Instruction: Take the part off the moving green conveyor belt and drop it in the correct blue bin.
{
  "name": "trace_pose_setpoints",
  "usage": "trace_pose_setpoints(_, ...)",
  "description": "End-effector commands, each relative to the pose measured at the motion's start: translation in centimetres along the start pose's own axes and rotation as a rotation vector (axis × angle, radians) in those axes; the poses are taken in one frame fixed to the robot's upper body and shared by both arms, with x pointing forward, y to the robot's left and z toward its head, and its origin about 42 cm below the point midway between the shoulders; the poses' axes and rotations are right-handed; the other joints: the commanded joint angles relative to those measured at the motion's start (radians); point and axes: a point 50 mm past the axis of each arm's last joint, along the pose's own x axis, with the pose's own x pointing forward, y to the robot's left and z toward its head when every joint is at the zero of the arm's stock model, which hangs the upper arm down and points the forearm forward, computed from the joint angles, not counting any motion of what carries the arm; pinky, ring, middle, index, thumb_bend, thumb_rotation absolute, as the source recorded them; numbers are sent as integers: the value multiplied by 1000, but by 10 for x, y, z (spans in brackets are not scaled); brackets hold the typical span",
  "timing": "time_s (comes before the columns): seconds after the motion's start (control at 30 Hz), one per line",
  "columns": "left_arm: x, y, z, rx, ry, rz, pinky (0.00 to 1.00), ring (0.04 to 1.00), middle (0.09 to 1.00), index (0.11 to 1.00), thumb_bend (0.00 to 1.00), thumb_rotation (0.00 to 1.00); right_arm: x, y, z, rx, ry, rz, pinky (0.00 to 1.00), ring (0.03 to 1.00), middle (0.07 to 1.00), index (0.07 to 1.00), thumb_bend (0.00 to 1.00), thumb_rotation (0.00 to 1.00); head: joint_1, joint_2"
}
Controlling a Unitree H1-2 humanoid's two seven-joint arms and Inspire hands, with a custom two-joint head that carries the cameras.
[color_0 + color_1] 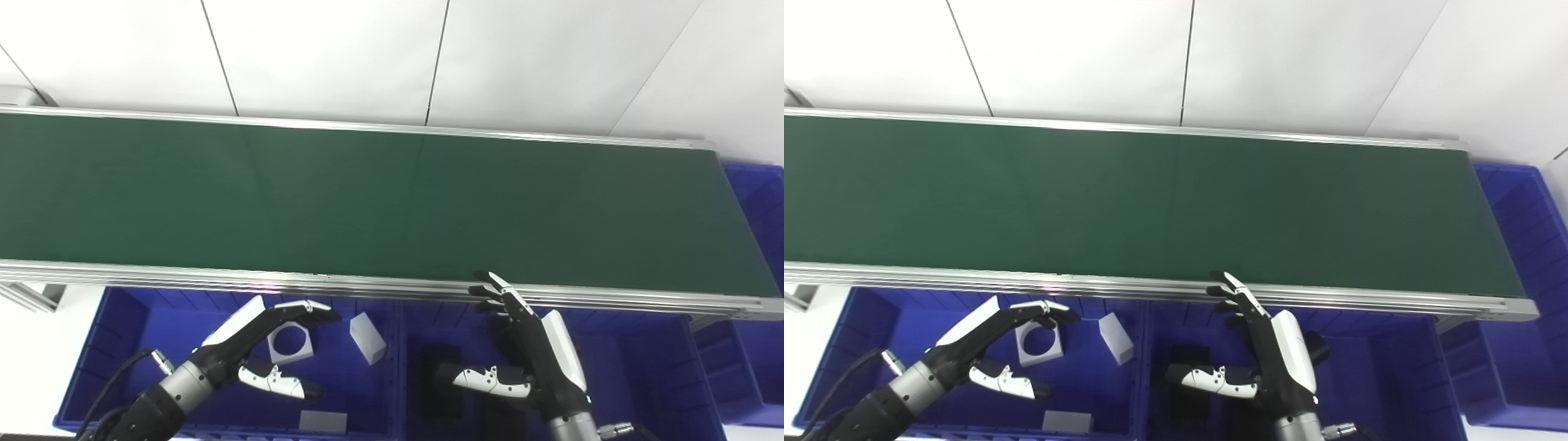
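Green conveyor belt (367, 196) bare, no part in view yet. Left hand (269, 349) and right hand (527, 355) empty, fingers spread, over blue bins (110, 343) at belt's near edge. Wait; reach only once part nears.

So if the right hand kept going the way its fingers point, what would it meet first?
Probably the conveyor's near aluminium rail: the right hand is open, its fingertips already over that rail, with the bare green belt beyond. Height is unclear.
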Motion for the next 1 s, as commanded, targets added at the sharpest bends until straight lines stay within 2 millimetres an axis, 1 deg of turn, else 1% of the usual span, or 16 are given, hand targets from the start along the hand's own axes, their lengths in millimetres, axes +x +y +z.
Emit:
trace_pose_setpoints(0.0,4,5,10,-40,-83,58,704,770,806,777,802,461,-1,-3,9,6,-23,-25,620,711,786,867,865,363,-1,-1)
trace_pose_setpoints(0.1,7,1,12,-119,-111,91,679,760,809,786,809,447,-2,-2,10,-5,-15,-18,626,713,786,869,867,376,-25,-5)
trace_pose_setpoints(0.2,8,0,15,-182,-129,110,693,773,822,807,809,430,-2,-1,10,-18,-14,-13,627,710,779,869,866,395,-41,-5)
trace_pose_setpoints(0.23,9,-1,16,-194,-135,114,696,775,823,809,809,425,-1,-1,10,-19,-11,-7,628,709,778,868,866,399,-58,-6)
trace_pose_setpoints(0.33,11,-1,17,-215,-147,123,713,785,833,818,802,404,-1,0,10,-33,-4,4,626,710,780,872,864,412,-66,-7)
trace_pose_setpoints(0.37,12,-1,17,-222,-150,130,717,787,836,824,804,392,0,1,10,-40,-3,6,625,710,778,871,865,417,-88,-9)
trace_pose_setpoints(0.4,13,-1,17,-225,-154,138,722,791,840,835,814,386,0,2,11,-44,-3,6,624,709,776,869,867,419,-94,-8)
trace_pose_setpoints(0.57,15,-2,19,-245,-170,174,747,815,873,874,840,345,2,4,12,-54,7,16,624,716,778,872,869,426,-100,-11)
trace_pose_setpoints(0.63,16,-4,18,-237,-173,180,762,834,888,884,847,352,2,5,12,-56,7,17,632,726,785,875,870,429,-101,-10)
trace_pose_setpoints(0.8,14,-6,16,-227,-171,186,764,824,876,877,853,333,2,6,11,-56,5,14,628,716,789,876,869,427,-98,-13)
trace_pose_setpoints(0.97,12,-9,13,-232,-181,198,753,818,868,870,852,326,4,6,10,-54,6,14,635,727,796,880,873,435,-92,-17)
